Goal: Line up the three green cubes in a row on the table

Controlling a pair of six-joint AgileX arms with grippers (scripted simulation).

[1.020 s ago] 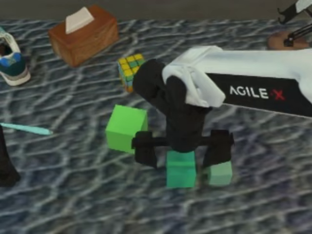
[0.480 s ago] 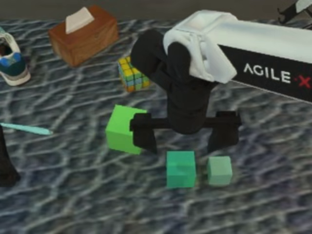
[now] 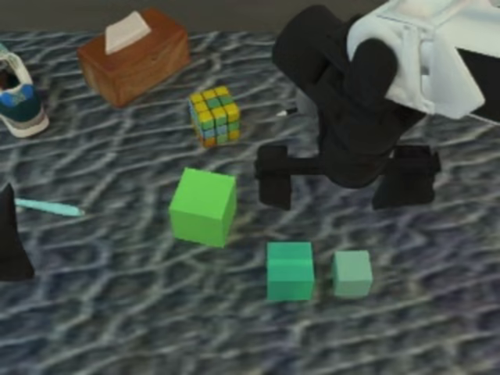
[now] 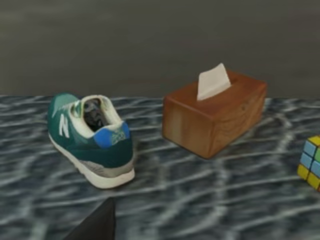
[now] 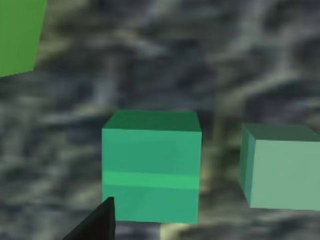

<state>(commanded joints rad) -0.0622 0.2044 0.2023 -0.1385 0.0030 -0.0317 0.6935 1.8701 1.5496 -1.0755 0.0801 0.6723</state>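
Top view: the right gripper [image 3: 347, 178] hangs wide open and empty above the table [image 3: 117, 312], beyond the emerald cube [image 3: 290, 270]. The mint cube [image 3: 352, 273] sits just right of the emerald cube; the lime cube [image 3: 203, 207] lies up-left, apart.

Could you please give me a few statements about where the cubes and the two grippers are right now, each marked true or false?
1. The right gripper is open and holds nothing. True.
2. The medium emerald cube and the small mint cube sit side by side on the table with a gap between them. True.
3. The large lime cube touches the emerald cube. False: it stands apart, further toward the table's left and far side.
4. The chequered puzzle cube is stacked on the lime cube. False: it rests on the table, beyond it.
5. The left gripper is over the cubes. False: it sits at the table's left edge.
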